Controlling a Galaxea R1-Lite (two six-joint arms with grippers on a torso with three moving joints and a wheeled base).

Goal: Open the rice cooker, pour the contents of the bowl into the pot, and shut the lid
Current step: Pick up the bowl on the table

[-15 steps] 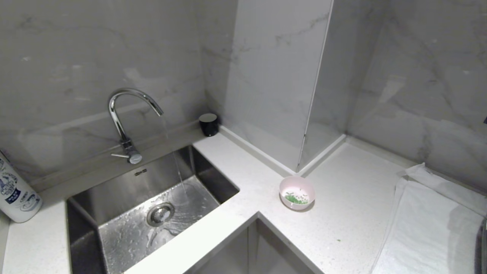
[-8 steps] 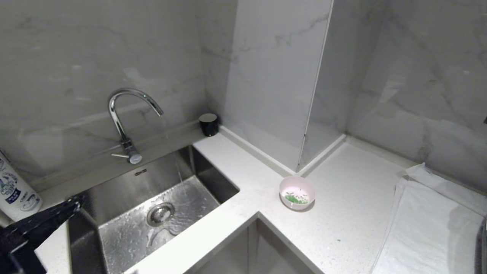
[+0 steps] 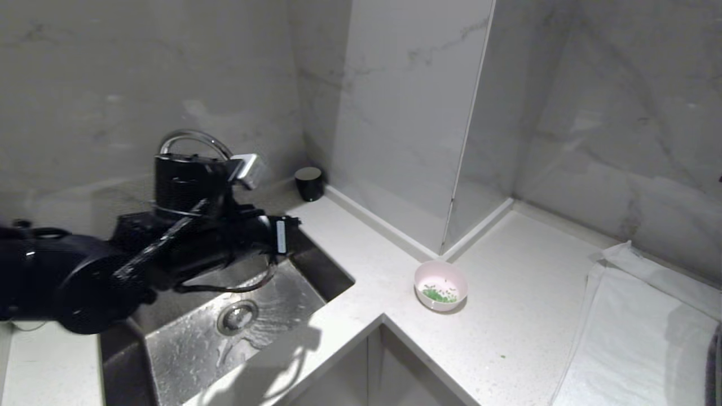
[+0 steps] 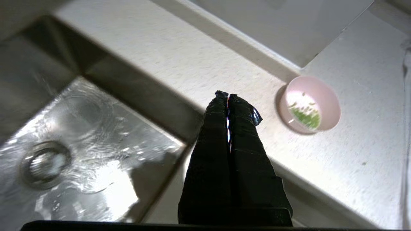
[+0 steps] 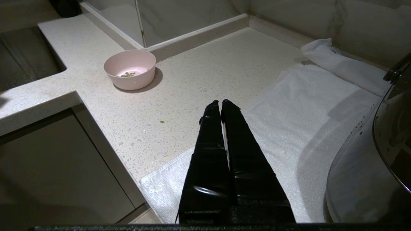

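Note:
The small pink bowl stands on the white counter near the wall corner, with green bits inside. My left arm reaches over the sink. Its gripper is shut and empty, hovering over the counter strip between the sink and the bowl, a short way from it. My right gripper is shut and empty, high over the edge of a white towel, with the bowl farther off. The rice cooker is only partly in view.
A steel sink with a curved faucet lies under the left arm. A black cup stands at the back wall. A white towel covers the right counter, and the rice cooker sits on it. One green bit lies loose.
My left arm has come up from the lower left and swung across the sink toward the bowl, now hiding the bottle at the left. The bowl has not moved.

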